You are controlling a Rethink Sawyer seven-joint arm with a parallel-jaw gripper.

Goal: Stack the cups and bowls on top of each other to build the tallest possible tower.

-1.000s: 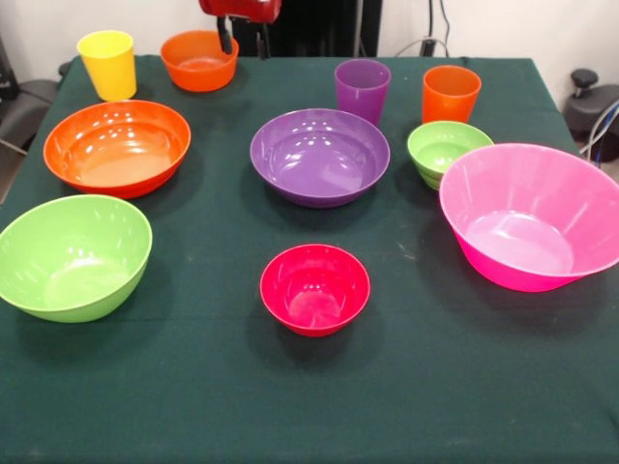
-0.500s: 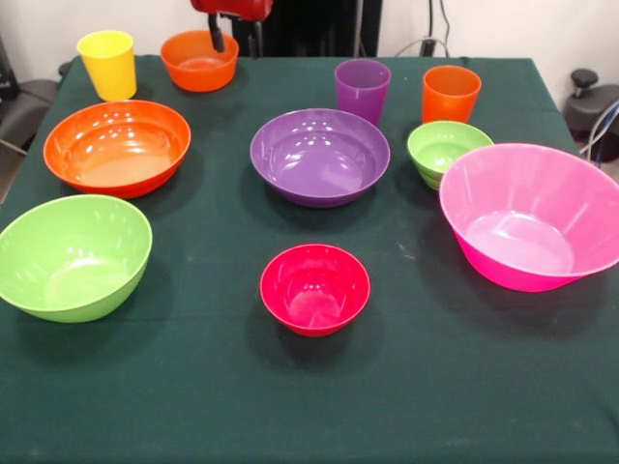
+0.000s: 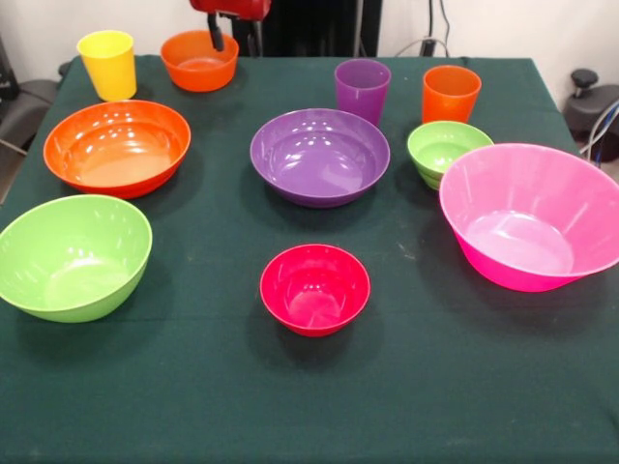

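I judge the small orange bowl [image 3: 199, 60] light, rigid, slick; grip its rim. Gripper [image 3: 235, 39] just beside it, released.

I see ten pieces upright and apart, nothing stacked: yellow cup [image 3: 107, 64], purple cup [image 3: 362, 89], orange cup [image 3: 451, 93]; small bowls orange [image 3: 199, 60], green [image 3: 448, 151], red [image 3: 314, 288]; big bowls orange [image 3: 117, 147], purple [image 3: 320, 156], lime [image 3: 73, 256], pink [image 3: 533, 215].

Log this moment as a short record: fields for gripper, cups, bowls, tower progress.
gripper: gripper at the far edge, above the small orange bowl, fingers apart, holding nothing
cups: yellow cup, purple cup, orange cup, all upright, standing apart
bowls: seven, each separate on the table
tower progress: nothing stacked yet; small red-magenta bowl empty
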